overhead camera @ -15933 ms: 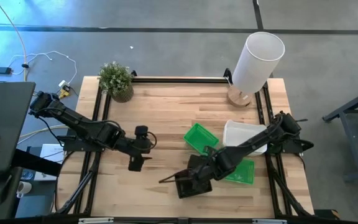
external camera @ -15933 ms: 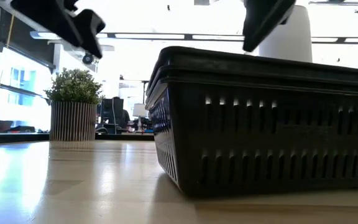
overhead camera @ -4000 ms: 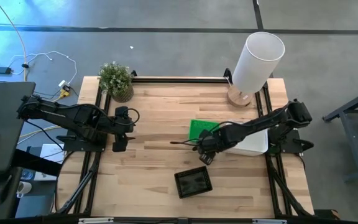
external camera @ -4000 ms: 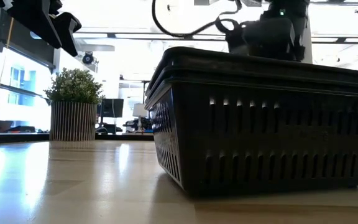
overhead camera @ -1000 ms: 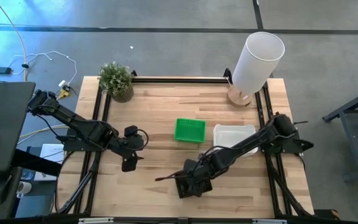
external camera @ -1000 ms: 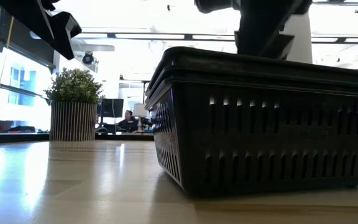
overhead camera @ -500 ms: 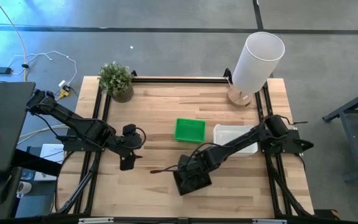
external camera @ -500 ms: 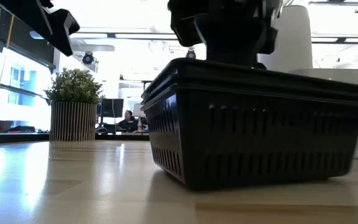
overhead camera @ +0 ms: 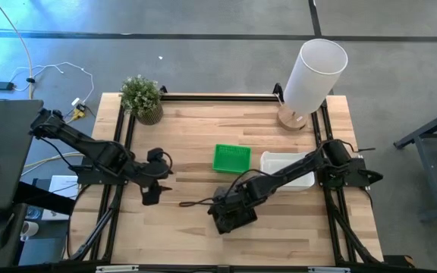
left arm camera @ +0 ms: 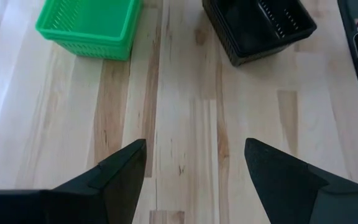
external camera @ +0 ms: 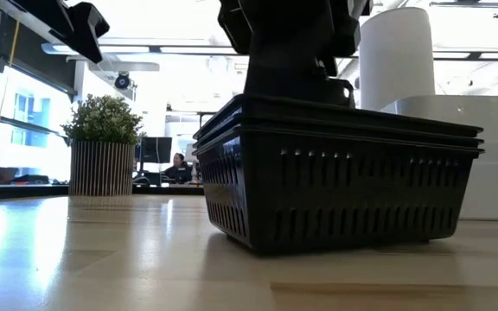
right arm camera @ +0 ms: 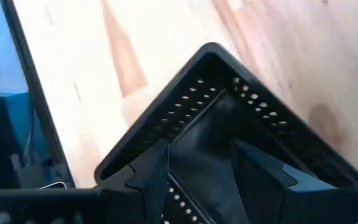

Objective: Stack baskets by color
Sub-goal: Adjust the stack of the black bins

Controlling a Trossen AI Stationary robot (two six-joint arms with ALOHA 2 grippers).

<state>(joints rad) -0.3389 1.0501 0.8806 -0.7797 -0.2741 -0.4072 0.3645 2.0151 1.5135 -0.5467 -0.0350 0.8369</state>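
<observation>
A stack of nested black baskets (overhead camera: 239,221) (external camera: 335,190) stands on its base on the wood near the table's front edge. My right gripper (overhead camera: 228,205) (right arm camera: 197,162) is open, slanting down into the top black basket near one corner (right arm camera: 210,59). A green basket (overhead camera: 231,158) (left arm camera: 89,25) and a white basket (overhead camera: 287,168) sit side by side mid-table, each on its base. My left gripper (overhead camera: 150,194) (left arm camera: 194,162) hangs open above bare wood at the left, touching nothing. My right gripper reaches into the top black basket from above, slanting in from the table's right. Both fingers are inside it near the corner, with nothing pinched between them. One finger (right arm camera: 151,165) lies against the inner side of a perforated wall (right arm camera: 166,118). The stack stays on the table.
A potted plant (overhead camera: 143,97) stands at the far left corner and a tall white cylinder (overhead camera: 313,72) at the far right. Bare wood lies between my left gripper and the black stack. A person (external camera: 178,164) sits in the room behind.
My right gripper has gone toward the table's left edge and sunk a little into the black stack. The stack has slid along the table toward the far left and turned about, staying on its base. My left gripper has drawn back slightly toward the left edge.
</observation>
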